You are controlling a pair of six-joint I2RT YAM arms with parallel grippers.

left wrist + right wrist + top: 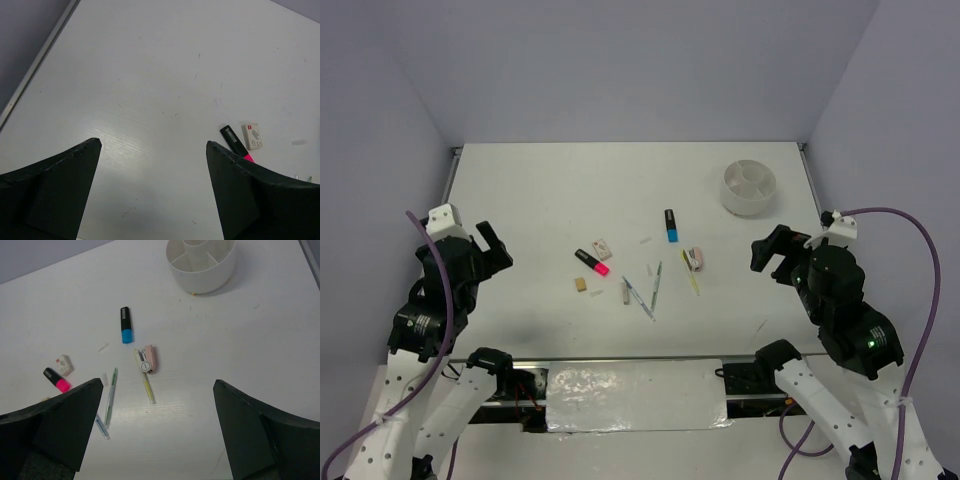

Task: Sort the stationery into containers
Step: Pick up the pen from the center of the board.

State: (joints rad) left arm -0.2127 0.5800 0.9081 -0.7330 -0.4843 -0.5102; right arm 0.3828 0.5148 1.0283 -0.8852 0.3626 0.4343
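The white divided bowl [749,187] stands at about 2 o'clock on the tabletop [540,190], well apart from the other things. The stationery lies loose around the middle. The blue highlighter [671,225] is at 12 o'clock of the scatter, with its black end pointing away from the arms. At 4 o'clock from it, the pinkish gadget [694,258] lies right against the thin yellow stick [691,275]. At 6 o'clock of the scatter lie a greenish pen [657,283] and a bluish pen [638,297], their near ends close together. A small pale eraser [625,293] lies just beside the bluish pen. The pink highlighter [592,262] is at 9 o'clock, with the white eraser [602,246] just beside it at its 1 o'clock. The tan eraser [580,284] is near it at its 7 o'clock.

The left arm [440,290] stands at 8 o'clock and the right arm [835,290] at 4 o'clock. The left jaws and the right jaws are both spread wide with nothing between them, hanging over bare tabletop clear of every item.
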